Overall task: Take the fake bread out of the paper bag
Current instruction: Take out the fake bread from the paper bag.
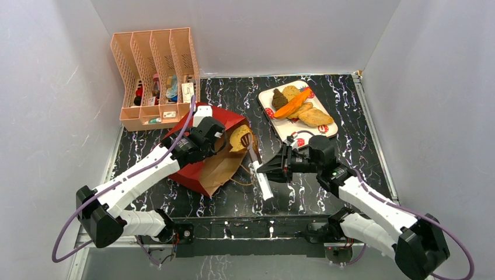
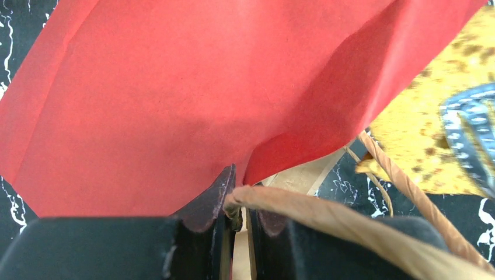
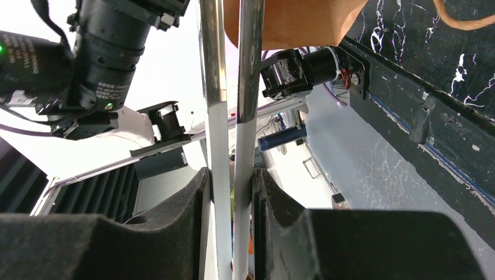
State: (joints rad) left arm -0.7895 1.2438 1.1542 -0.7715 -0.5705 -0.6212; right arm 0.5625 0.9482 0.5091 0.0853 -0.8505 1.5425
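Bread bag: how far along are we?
Done: several bread pieces lie on the plate. In hand: the left gripper pinches the bag at its rim; the right gripper holds tongs, their tips on a yellow piece at the mouth. Left: get that piece to the plate; whether more sits inside is hidden.

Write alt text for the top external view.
The right gripper holds tongs, their tip on a yellow bread at the mouth of the red paper bag, which lies on its side while the left gripper pinches its rim. More bread pieces sit on a plate; a peach organiser stands rear left.
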